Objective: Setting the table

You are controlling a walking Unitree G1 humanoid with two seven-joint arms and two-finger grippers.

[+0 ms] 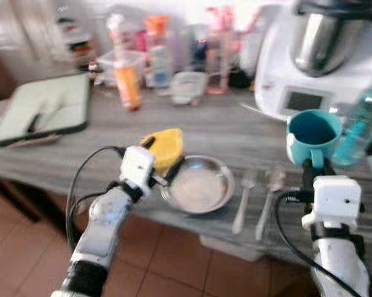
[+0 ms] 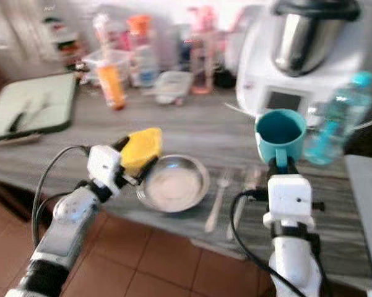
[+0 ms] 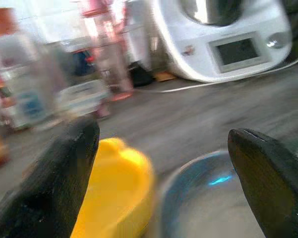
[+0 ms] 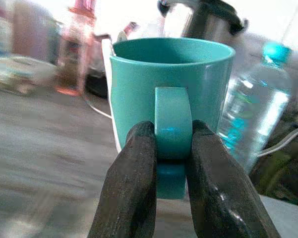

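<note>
A shallow steel plate [image 1: 198, 184] lies near the counter's front edge, with a fork [image 1: 244, 199] and a spoon [image 1: 269, 197] to its right. A yellow plastic bowl [image 1: 164, 146] rests against the plate's left rim. My left gripper [image 1: 164, 158] is open and straddles the spot where the yellow object [image 3: 119, 193] meets the plate [image 3: 203, 198]. My right gripper [image 4: 172, 148] is shut on the handle of a teal mug [image 1: 314, 133], which stays upright to the right of the cutlery.
A white kitchen machine [image 1: 315, 55] stands behind the mug, and a clear water bottle [image 1: 362, 124] is on its right. Bottles and containers [image 1: 155, 59] crowd the back. A green-rimmed board [image 1: 46, 108] lies far left. Tiled floor [image 1: 173, 260] shows below the counter edge.
</note>
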